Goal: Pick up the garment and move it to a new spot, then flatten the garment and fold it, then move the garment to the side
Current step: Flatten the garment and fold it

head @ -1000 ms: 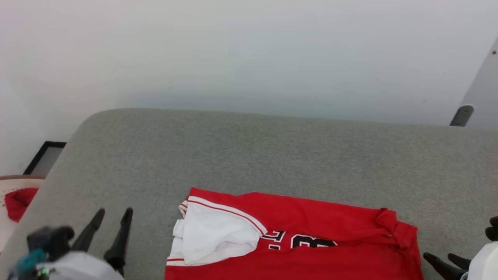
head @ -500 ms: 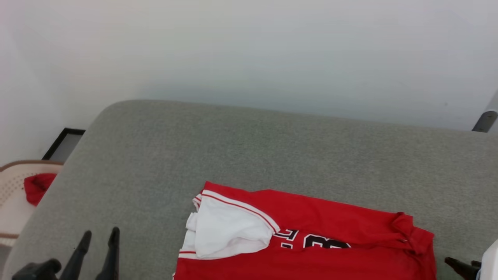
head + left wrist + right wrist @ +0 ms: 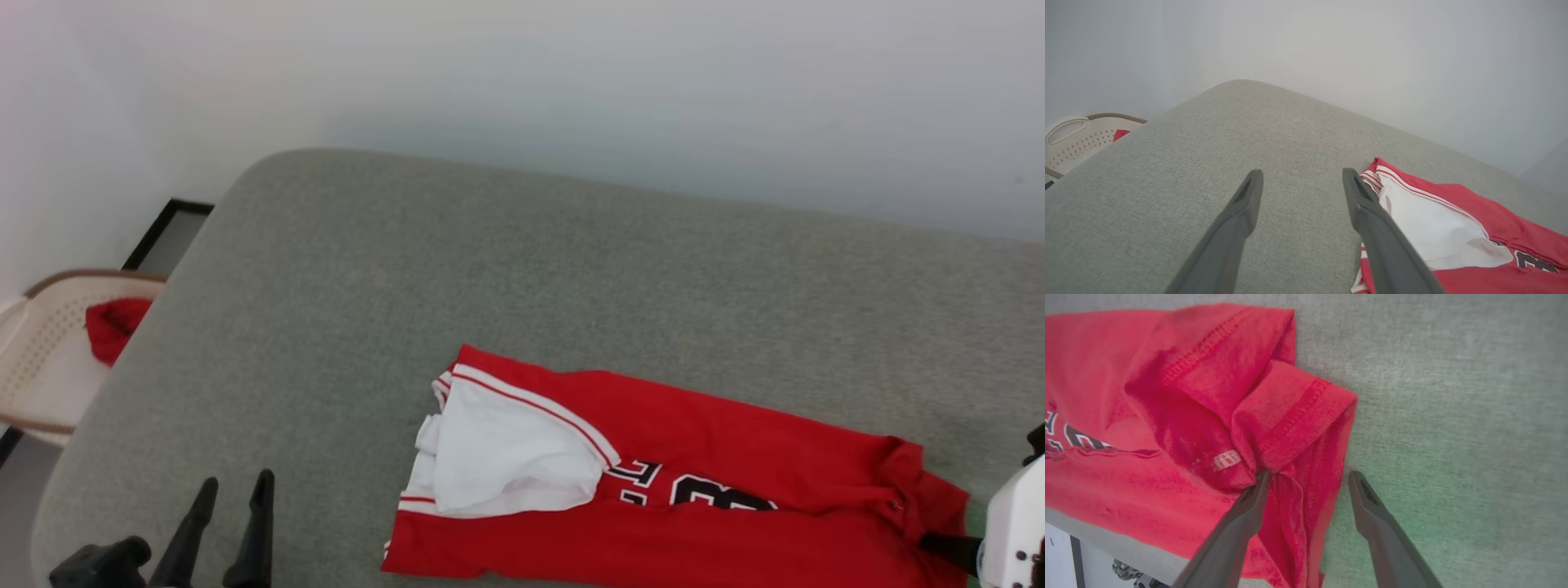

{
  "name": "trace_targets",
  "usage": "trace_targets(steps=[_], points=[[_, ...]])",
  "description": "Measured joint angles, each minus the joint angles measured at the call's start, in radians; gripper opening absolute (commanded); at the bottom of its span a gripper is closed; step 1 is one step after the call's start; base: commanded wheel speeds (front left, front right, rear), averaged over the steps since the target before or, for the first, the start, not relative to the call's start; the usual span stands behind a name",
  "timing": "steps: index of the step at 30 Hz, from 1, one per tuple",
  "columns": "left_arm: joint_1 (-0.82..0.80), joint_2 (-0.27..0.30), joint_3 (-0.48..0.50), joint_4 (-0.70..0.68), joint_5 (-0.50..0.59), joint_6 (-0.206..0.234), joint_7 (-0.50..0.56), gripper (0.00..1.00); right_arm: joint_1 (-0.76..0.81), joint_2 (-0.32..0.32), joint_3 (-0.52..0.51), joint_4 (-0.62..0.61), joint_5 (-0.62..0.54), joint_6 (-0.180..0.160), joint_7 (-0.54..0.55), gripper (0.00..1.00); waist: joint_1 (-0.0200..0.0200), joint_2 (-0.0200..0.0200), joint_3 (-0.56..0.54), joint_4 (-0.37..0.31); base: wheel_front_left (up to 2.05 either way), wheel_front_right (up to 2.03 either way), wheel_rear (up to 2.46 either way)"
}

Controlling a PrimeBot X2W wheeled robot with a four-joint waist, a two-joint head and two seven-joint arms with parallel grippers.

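Folded garment (image 3: 735,441) on grey surface (image 3: 490,269), nothing gripped.
Left to right: a beige basket (image 3: 41,351) with a red cloth (image 3: 114,327) stood off the surface's left end; the left gripper (image 3: 237,483) sat wide apart over bare surface; the garment lay near the front edge; the right gripper (image 3: 1306,477) gaped wide, 2 fingers straddling its right hem.

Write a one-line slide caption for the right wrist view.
Right gripper, open, straddles the folded hem corner of the red garment lying on the grey upholstered surface.
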Motion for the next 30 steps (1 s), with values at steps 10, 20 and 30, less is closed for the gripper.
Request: trace_targets(steps=[10,20,30], points=[[-0.021,-0.036,0.017,0.008,-0.001,-0.020,0.000,1.00,-0.069,0.010,0.058,0.090,0.031,-0.004,-0.005,1.00,0.0000,0.0000,0.054,0.042,0.00,0.00,0.00],[-0.023,-0.061,0.041,0.017,0.019,-0.028,0.000,1.00,-0.093,-0.027,0.163,0.115,0.105,0.000,-0.041,0.00,0.0000,0.0000,0.056,0.047,0.00,0.00,0.00],[-0.020,-0.082,0.083,0.019,0.046,-0.037,0.000,1.00,-0.122,-0.090,0.186,0.151,0.121,0.002,-0.118,0.00,0.0001,0.0000,0.049,0.022,0.00,0.00,0.00]])
